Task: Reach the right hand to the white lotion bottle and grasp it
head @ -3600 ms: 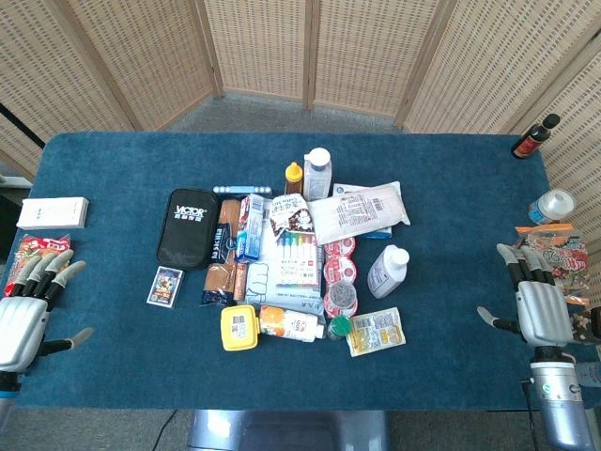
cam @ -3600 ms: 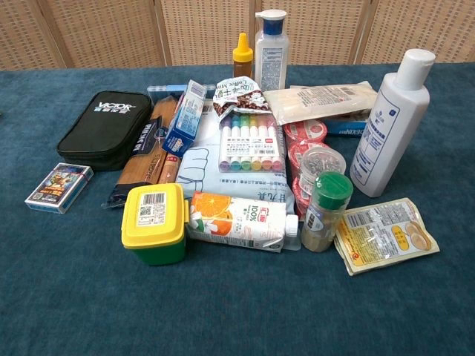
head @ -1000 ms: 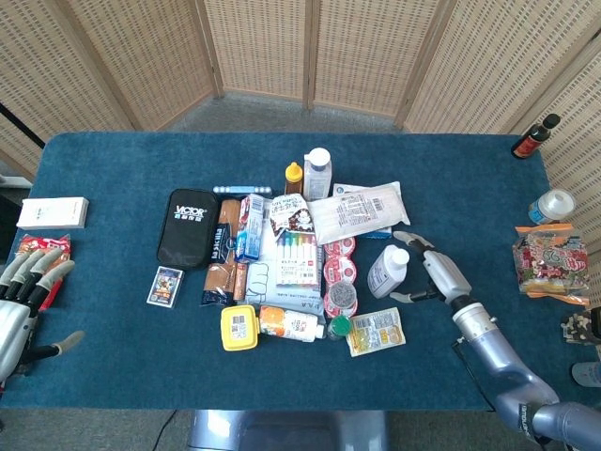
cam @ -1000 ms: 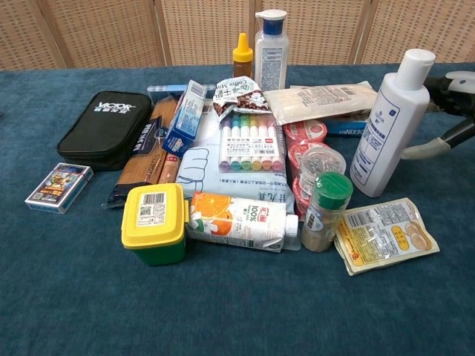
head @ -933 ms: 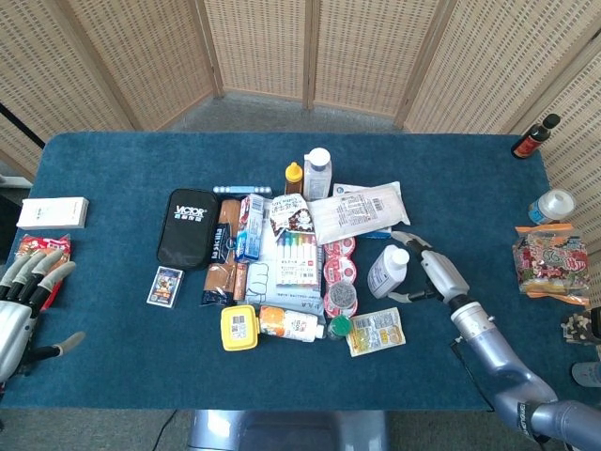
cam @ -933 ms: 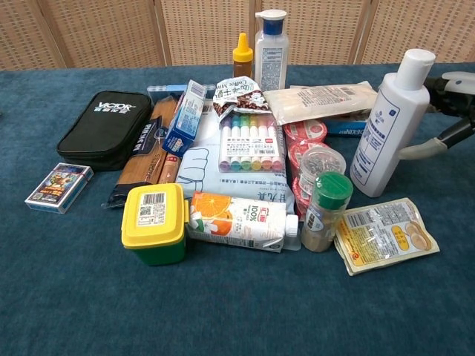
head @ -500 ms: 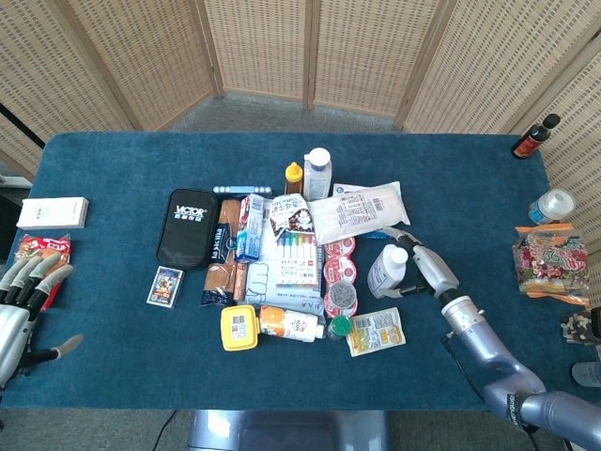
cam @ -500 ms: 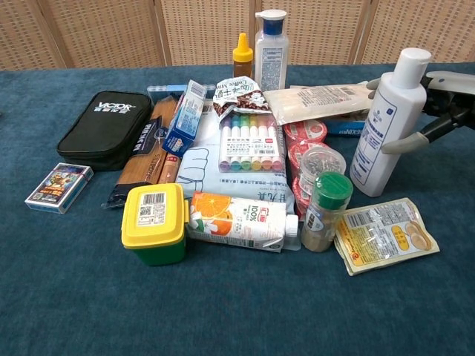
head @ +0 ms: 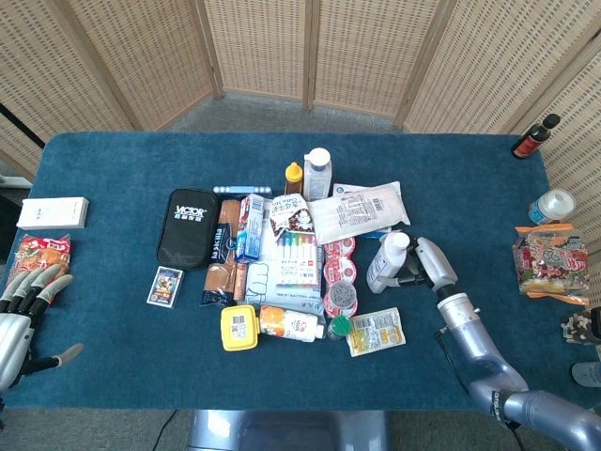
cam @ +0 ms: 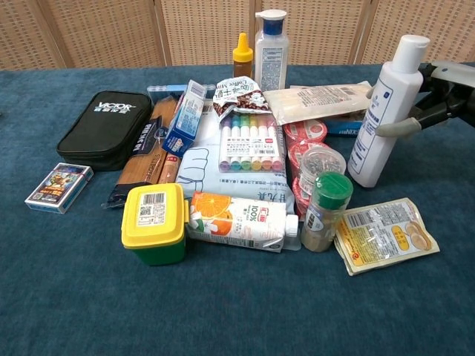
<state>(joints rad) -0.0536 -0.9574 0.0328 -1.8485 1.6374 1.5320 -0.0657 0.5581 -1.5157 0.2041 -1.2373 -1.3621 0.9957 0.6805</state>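
The white lotion bottle (head: 388, 261) (cam: 382, 111) stands at the right edge of the pile of goods, leaning with its cap toward the right. My right hand (head: 427, 263) (cam: 438, 93) is against its right side. One of its fingers (cam: 393, 129) crosses the front of the bottle, and others reach round behind it, so the hand grips the bottle. My left hand (head: 23, 315) hovers at the table's near left corner, fingers spread and holding nothing.
A green-capped spice jar (cam: 324, 210), a snack pouch (cam: 384, 233) and red-lidded cups (cam: 306, 141) crowd the bottle's near and left sides. A black case (head: 186, 227), a yellow tub (head: 238, 327) and a clear bottle (head: 316, 172) lie further left. Snack bags (head: 547, 261) sit at the right edge.
My right hand has come in from the right and closed its fingers round the lotion bottle, which now tilts. The left hand has hardly moved.
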